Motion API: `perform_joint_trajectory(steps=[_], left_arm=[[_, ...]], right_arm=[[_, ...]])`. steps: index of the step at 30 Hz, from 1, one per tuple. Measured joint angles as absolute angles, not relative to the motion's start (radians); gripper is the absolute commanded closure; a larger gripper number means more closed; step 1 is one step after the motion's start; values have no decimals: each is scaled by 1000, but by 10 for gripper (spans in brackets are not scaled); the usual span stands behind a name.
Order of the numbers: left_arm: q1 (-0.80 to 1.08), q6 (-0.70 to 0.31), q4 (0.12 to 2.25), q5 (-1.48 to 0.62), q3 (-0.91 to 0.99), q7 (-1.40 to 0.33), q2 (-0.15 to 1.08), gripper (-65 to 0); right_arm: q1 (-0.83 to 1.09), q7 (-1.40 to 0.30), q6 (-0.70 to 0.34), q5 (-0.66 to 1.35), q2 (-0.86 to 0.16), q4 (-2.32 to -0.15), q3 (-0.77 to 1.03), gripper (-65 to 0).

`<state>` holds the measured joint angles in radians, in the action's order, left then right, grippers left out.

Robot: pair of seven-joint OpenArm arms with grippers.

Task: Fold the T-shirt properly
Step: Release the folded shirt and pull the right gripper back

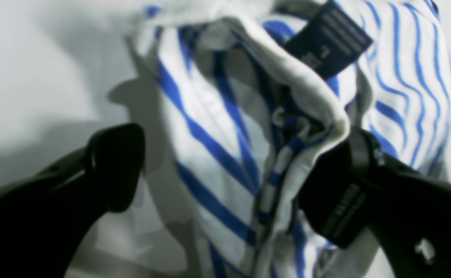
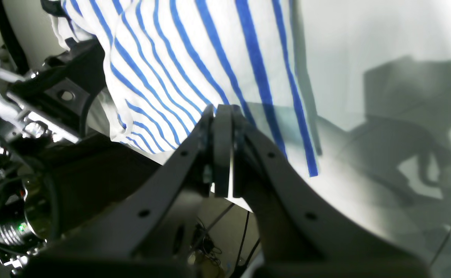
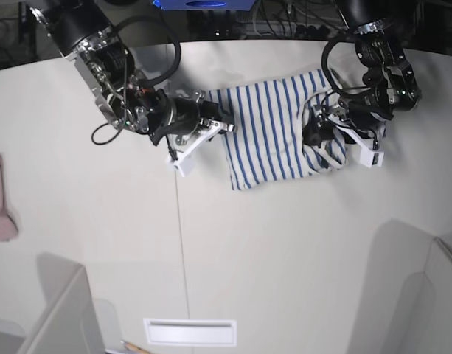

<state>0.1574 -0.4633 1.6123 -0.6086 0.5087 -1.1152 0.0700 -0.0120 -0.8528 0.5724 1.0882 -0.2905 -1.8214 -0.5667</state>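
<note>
The left gripper (image 1: pixel 225 170) gaped around the T-shirt (image 3: pixel 273 133) collar, upper right of base view; right gripper (image 2: pixel 222 112) stayed out, shut, empty.

**Room around the shirt**

You had broad bare worktop (image 3: pixel 284 251) in front of the T-shirt (image 3: pixel 273 136), with nothing in a tool's way there. The left tool (image 3: pixel 316 131) stood with its jaws spread, straddling the bunched collar folds, so that side of the cloth was blocked. The right tool (image 3: pixel 227 126) sat pressed shut at the opposite edge, its arm barring approach from that side. A pink cloth (image 3: pixel 0 199) lay well apart at the left edge of the base view.
</note>
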Motion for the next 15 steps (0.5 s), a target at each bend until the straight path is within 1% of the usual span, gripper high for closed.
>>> perform_joint_trajectory(steps=[4, 6, 7, 9, 12, 15], left_arm=[[153, -464, 1607, -603, 507, -1111, 69, -650], [153, -463, 1607, -602, 507, -1114, 70, -515], [154, -463, 1604, -597, 506, -1116, 69, -429], [159, -460, 1592, -598, 498, -1119, 69, -283], [158, -456, 1561, -619, 437, -1108, 101, -120], [150, -460, 1531, -635, 396, -1098, 136, -2]], right_arm=[[4, -854, 573, 1092, -291, -1848, -564, 0], [7, -850, 573, 1092, -290, -1848, -556, 0], [16, -844, 573, 1093, -287, -1849, -538, 0], [52, -810, 572, 1092, -286, -1851, -487, 0], [101, -799, 575, 1089, -290, -1850, -405, 0], [133, -797, 574, 1089, -290, -1850, -331, 0]])
